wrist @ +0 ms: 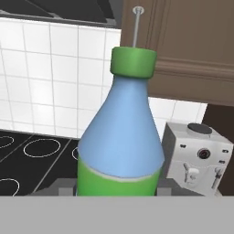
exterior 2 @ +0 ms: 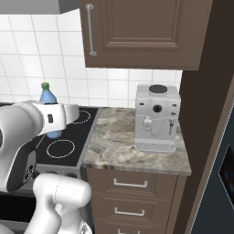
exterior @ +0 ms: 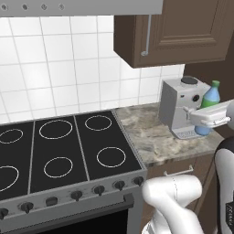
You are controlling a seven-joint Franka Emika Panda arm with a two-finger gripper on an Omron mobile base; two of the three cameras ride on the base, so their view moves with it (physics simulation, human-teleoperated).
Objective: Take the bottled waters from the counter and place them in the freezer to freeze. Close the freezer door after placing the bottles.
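Observation:
One of the bottled waters [wrist: 121, 137], blue with a green cap and a green label band, stands upright between my fingers. My gripper [exterior: 206, 119] is shut on its lower body and holds it in the air, in front of the coffee machine in the left base view. From the right base side, the bottle [exterior 2: 47, 96] and gripper [exterior 2: 57, 119] hang over the stovetop's right edge, left of the counter [exterior 2: 119, 141]. A slice of the slate-blue freezer door [exterior 2: 224, 192] with its black display shows at the lower right.
A white coffee machine [exterior 2: 156, 116] stands at the back right of the counter. The black stovetop [exterior: 68, 146] lies to the left. A dark brown wall cabinet [exterior 2: 141, 32] hangs above, and drawers [exterior 2: 130, 185] sit below the counter.

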